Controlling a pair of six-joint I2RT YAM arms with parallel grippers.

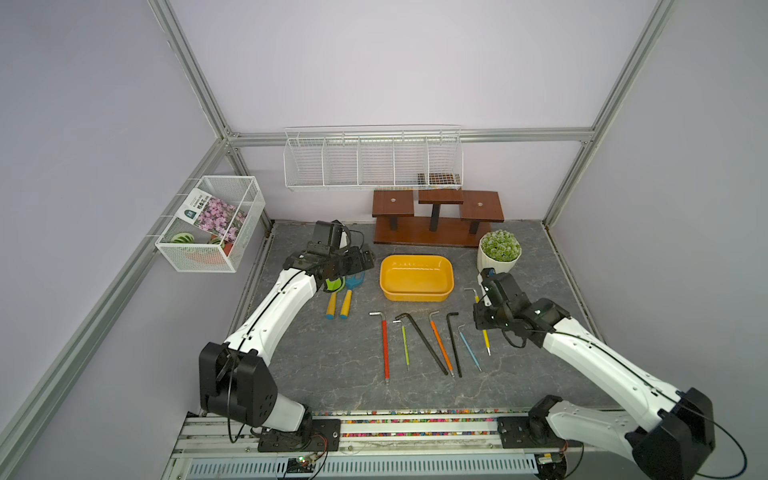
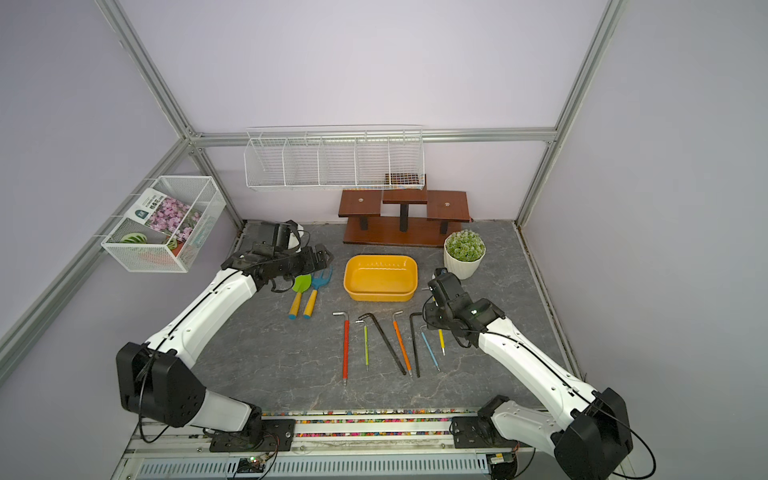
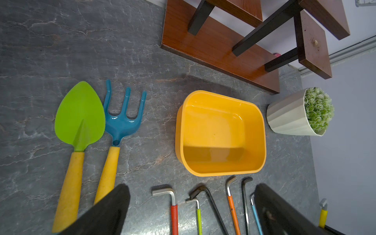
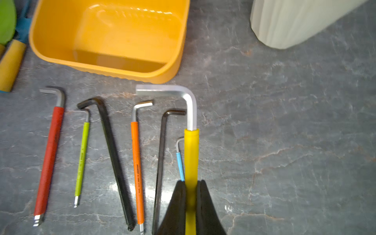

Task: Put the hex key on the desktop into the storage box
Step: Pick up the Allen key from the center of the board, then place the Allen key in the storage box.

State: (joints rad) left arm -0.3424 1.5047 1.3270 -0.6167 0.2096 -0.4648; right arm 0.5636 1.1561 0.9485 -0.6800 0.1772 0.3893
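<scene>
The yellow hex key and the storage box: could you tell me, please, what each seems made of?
The yellow hex key looks like bare silvery metal, softly shiny at its bend; its long arm wears a smooth yellow sleeve, probably plastic or rubber. The storage box looks like glossy moulded plastic: light glints on its floor.

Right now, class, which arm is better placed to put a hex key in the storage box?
Right: the right gripper clamps the yellow hex key near the storage box; the left gripper is open, empty.
</scene>
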